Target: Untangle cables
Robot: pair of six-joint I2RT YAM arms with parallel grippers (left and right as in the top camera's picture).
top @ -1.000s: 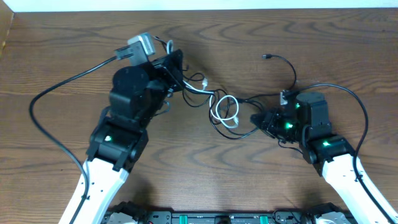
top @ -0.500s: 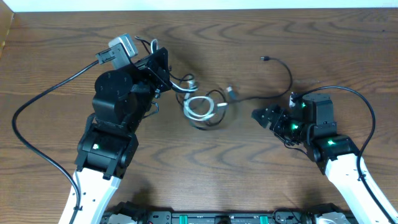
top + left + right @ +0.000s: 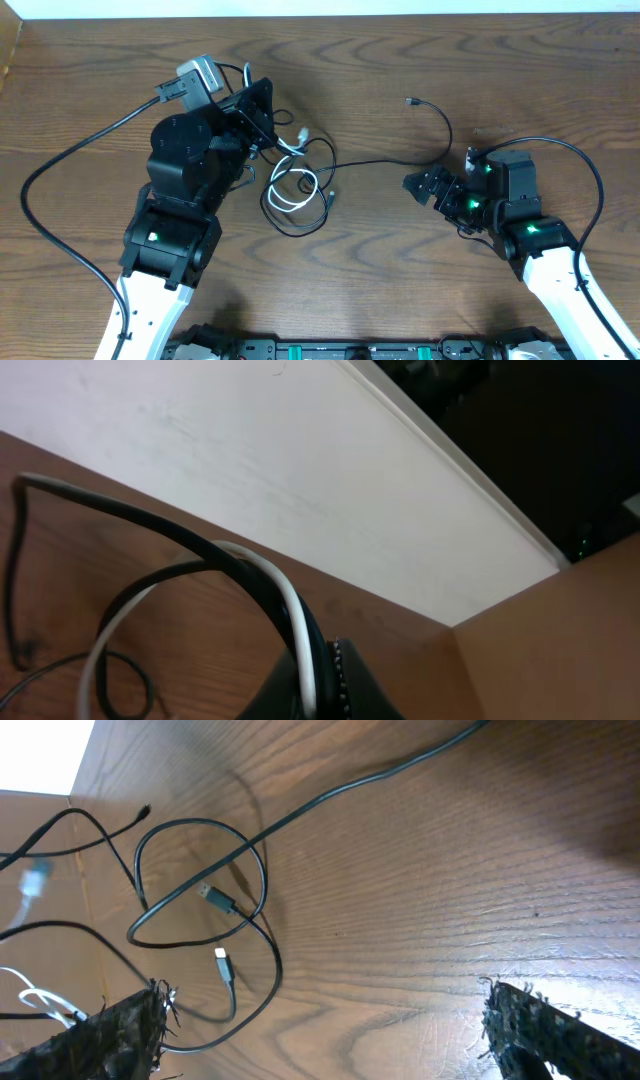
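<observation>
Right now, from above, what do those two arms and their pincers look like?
Both arms are alike: white tube sections lower down, blocky black joints above, small green lights. The left arm carries a grey box with a thick black wire looping off; the right arm trails one too. The right gripper has rough black pads.
</observation>
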